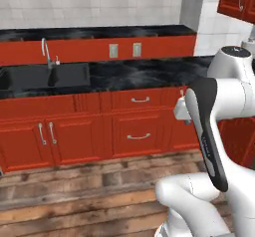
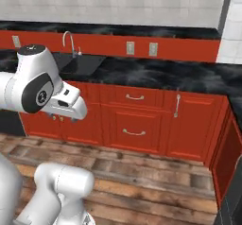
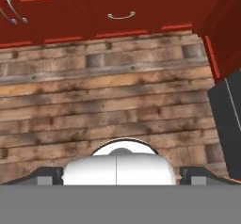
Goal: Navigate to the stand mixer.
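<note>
Base facing the sink counter, arm folded, mixer nowhere on this stretch.

The finger tips (image 3: 44,175) sit far apart at the bottom corners of the hand view, spread and holding nothing, over plank floor (image 3: 117,96); in the left base view, red cabinets (image 1: 134,126) fill mid-frame, a black counter (image 2: 165,75) above, sink (image 1: 45,76) and faucet (image 1: 46,52) upper left; the stand mixer isn't on this stretch; I'd judge it heavy, rigid, smooth-shelled, best held at the head or base, though the task only needs approaching; no brand or writing legible.
</note>
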Tool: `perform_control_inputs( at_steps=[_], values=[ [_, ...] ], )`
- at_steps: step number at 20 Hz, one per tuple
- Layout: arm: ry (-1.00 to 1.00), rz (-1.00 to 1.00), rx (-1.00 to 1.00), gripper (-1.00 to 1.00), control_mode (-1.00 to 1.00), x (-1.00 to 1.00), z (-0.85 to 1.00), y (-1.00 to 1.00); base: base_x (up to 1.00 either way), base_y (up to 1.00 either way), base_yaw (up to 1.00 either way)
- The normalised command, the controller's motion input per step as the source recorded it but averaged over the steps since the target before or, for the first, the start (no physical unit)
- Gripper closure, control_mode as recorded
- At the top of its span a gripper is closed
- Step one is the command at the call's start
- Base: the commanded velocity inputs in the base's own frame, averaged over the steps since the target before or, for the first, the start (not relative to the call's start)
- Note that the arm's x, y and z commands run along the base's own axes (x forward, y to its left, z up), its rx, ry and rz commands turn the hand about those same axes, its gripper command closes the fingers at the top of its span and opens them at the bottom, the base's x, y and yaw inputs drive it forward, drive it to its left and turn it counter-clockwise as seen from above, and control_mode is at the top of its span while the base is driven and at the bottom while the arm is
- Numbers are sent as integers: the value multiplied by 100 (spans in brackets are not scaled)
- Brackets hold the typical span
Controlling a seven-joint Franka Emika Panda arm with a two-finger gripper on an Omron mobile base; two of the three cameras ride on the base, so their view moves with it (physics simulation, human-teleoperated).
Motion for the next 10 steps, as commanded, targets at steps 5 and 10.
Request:
perform_control_inputs(
  at_steps=[5, 10],
  values=[
    [0, 0, 0, -100, 100, 0, 0, 0, -16, 15, 100],
    [0, 0, 0, -100, 100, 0, 0, 0, -6, 10, 96]
  ],
)
